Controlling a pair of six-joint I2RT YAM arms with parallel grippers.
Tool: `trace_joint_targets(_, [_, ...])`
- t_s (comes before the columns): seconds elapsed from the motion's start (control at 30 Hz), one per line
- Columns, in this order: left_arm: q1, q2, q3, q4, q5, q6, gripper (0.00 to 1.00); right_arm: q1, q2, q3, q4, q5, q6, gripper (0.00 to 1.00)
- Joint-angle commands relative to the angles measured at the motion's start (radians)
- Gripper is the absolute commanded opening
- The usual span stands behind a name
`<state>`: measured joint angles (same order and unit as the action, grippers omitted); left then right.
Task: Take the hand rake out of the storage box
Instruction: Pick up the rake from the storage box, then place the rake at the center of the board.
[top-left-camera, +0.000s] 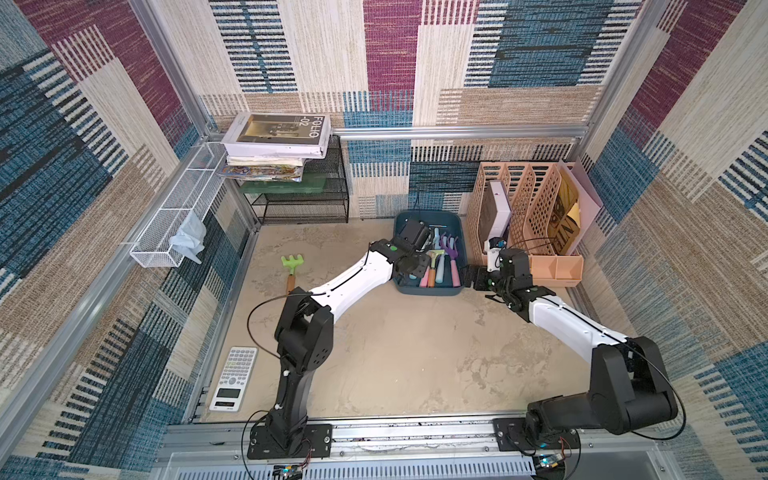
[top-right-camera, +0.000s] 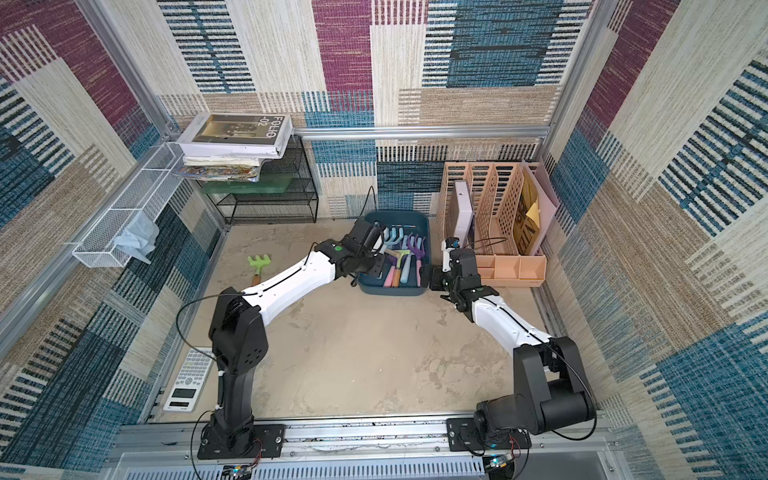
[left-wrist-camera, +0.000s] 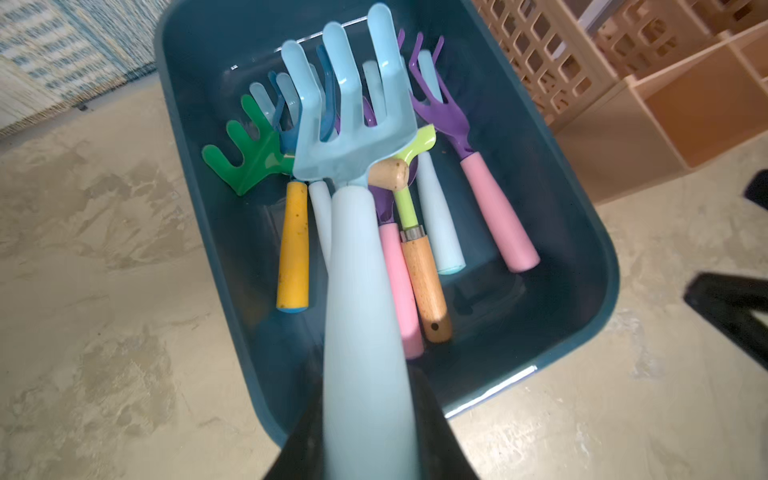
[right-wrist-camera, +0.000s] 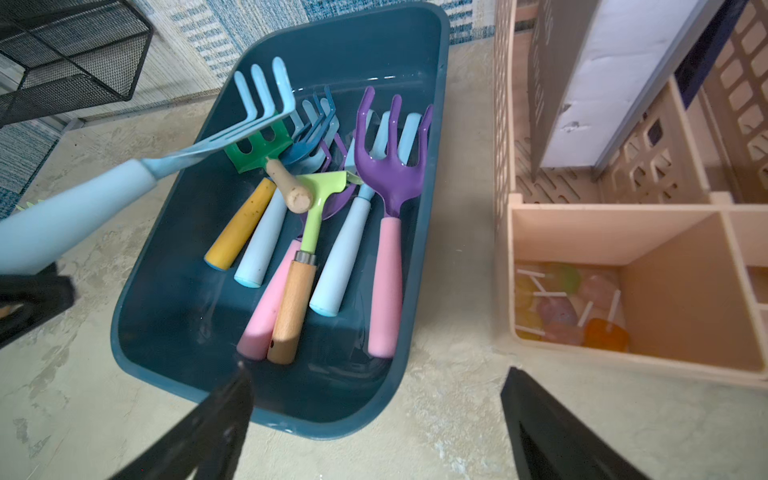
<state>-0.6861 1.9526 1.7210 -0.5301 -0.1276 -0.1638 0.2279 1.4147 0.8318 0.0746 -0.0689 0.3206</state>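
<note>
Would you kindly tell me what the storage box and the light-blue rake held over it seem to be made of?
Storage box: probably moulded plastic, glossy teal, judging by rounded corners and soft reflections. Light-blue rake: head looks like painted metal or hard plastic, glossy; its handle is matte, possibly rubber-coated.

Pale-blue hand rake (left-wrist-camera: 349, 158) hangs tilted over the teal storage box (left-wrist-camera: 573, 249).

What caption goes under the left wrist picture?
Left end effector holds a light blue hand rake over the teal storage box.

Pale blue hand rake (left-wrist-camera: 353, 137) held over the storage box (left-wrist-camera: 573, 249).
Jaws clamp its handle (other rakes (left-wrist-camera: 293, 241) lie beneath).
</note>
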Motion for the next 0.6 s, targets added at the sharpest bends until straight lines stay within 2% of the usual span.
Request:
trace_joint_targets(0.0, [0.007,-0.122,-0.137,0.148,-0.002,0.021,0.0,-0.001,0.0,-0.002,0.028,-0.012,0.007,0.95])
trace_joint_targets(0.17, [0.04,-0.366,-0.456,0.326,-0.111,0.021,0.0,-0.002,-0.001,-0.008,0.033,-0.015,0.009,0.96])
trace_joint_targets(0.3, [0.174,-0.504,-0.678,0.407,-0.134,0.032,0.0,-0.002,-0.001,-0.013,0.048,-0.032,0.012,0.96])
trace_joint_targets(0.47, [0.36,-0.486,-0.756,0.342,-0.186,0.109,0.0,-0.003,0.004,-0.011,0.047,-0.028,0.012,0.96])
trace_joint_targets(0.57, [0.461,-0.436,-0.715,0.271,-0.093,0.126,0.0,-0.003,0.008,-0.013,0.051,-0.028,0.011,0.96])
